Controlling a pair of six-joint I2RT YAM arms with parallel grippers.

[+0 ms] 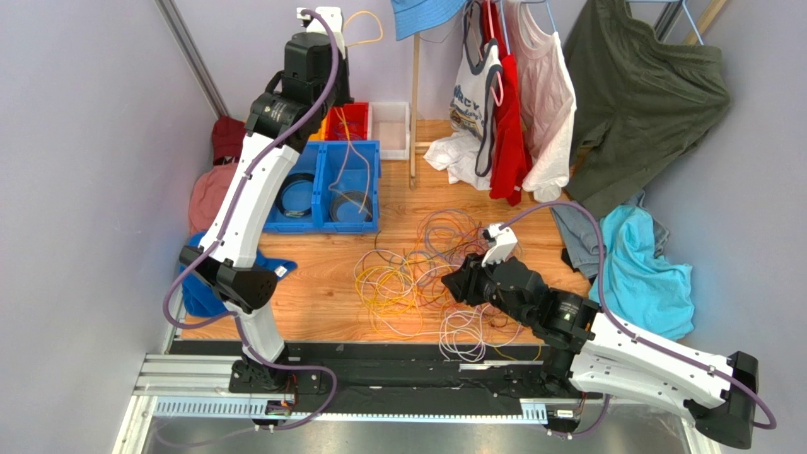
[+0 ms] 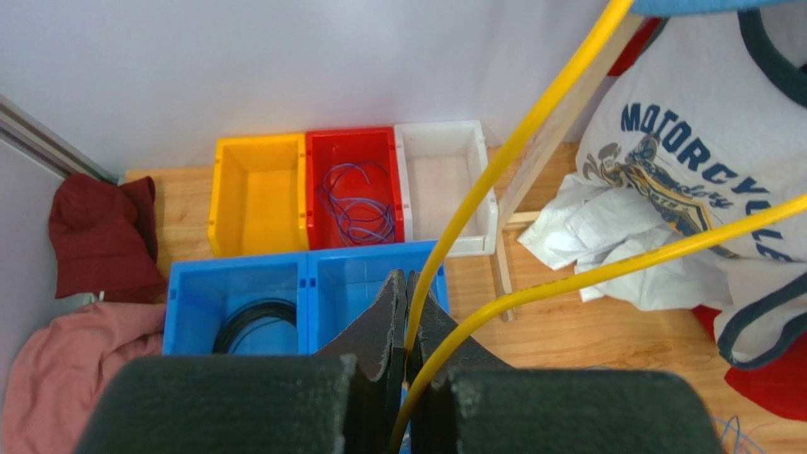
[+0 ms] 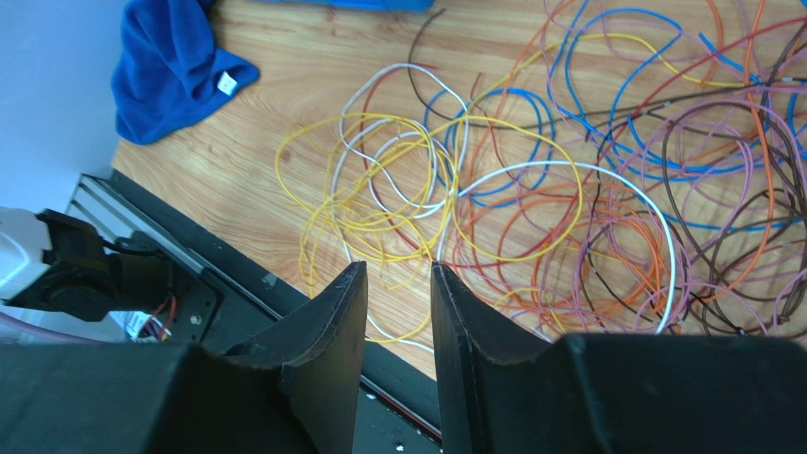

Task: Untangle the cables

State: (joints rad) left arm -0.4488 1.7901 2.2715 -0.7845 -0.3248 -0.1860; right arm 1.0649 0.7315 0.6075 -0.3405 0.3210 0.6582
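The cables (image 1: pixel 426 274) lie in a tangled heap of yellow, orange, purple, blue, white and brown strands (image 3: pixel 530 189) on the wooden table. My left gripper (image 1: pixel 327 19) is raised high at the back, above the bins. Its jaws (image 2: pixel 407 279) are shut on a yellow cable (image 2: pixel 493 180), which rises from them and loops back down to the right. My right gripper (image 1: pixel 464 282) hovers low over the near edge of the heap. It stands open (image 3: pixel 398 270) with nothing between its fingers; yellow and white strands lie below them.
Two blue bins (image 1: pixel 331 189) stand at the back left, one holding a black coil (image 2: pixel 251 322). Behind them are yellow (image 2: pixel 256 189), red (image 2: pixel 355 151) and white (image 2: pixel 445 180) bins. Clothes hang from a wooden rack (image 1: pixel 415 113). A blue cloth (image 1: pixel 194 293) lies left, a turquoise one (image 1: pixel 644 265) right.
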